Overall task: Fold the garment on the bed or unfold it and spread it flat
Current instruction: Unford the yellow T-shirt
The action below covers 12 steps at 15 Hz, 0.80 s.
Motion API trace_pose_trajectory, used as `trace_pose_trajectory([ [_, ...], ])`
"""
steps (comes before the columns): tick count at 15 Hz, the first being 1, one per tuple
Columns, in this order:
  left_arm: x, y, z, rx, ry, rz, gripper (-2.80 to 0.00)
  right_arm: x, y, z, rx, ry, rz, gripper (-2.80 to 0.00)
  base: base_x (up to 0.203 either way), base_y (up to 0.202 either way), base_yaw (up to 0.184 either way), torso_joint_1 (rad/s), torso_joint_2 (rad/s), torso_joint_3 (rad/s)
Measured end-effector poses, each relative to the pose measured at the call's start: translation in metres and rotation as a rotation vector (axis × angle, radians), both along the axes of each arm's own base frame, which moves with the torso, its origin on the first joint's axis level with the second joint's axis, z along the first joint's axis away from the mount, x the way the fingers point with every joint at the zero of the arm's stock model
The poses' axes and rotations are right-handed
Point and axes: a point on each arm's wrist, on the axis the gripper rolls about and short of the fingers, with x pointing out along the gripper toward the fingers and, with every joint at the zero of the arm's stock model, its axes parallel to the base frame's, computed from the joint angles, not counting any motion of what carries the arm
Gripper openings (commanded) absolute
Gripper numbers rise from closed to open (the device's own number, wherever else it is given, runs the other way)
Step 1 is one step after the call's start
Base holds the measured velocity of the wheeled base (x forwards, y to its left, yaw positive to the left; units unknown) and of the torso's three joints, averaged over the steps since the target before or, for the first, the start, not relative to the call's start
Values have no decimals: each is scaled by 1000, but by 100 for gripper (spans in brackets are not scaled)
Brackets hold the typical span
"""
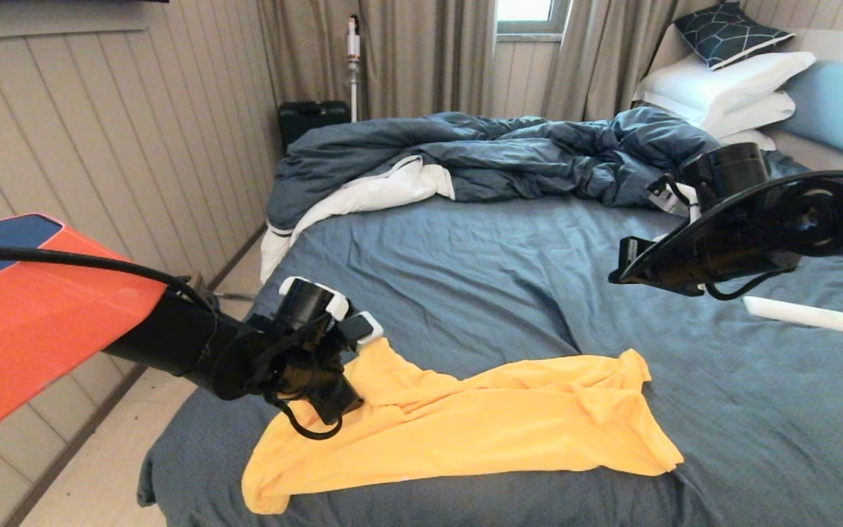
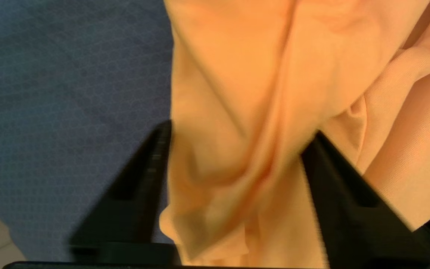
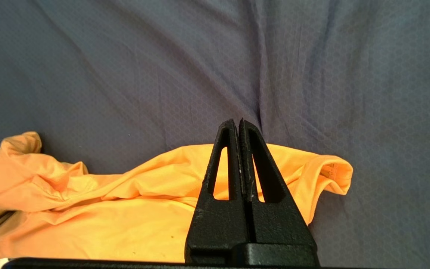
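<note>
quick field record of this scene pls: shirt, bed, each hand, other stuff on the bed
garment: yellow-orange T-shirt, rumpled, lying in a long band on the sheet, not flat
bed: slate-blue sheet, creased
left hand: at the shirt's left end, fingers apart with a fold of fabric between them, not clamped
right hand: fingers shut, empty, above the sheet beyond the shirt
duvet: dark blue, bunched at the far side
pillows: white, by the headboard
other: white bar-shaped object on the sheet, right side
</note>
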Motion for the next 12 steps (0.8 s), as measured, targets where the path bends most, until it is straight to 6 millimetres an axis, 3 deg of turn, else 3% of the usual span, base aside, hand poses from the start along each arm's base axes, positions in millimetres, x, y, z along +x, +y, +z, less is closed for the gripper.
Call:
trace_pose_trajectory([
  [6,5,-3,7,-41,-65,6,-280,4,1,-6,-1,17,3,-280,0,0,0,0,0,0],
  [9,20,0,20,-89,-122,42,-280,6,2,-10,-2,28,3,-280,0,0,0,0,0,0],
  [12,38,9,19,-121,-141,102,-280,7,1,-12,-2,32,2,-280,0,0,0,0,0,0],
])
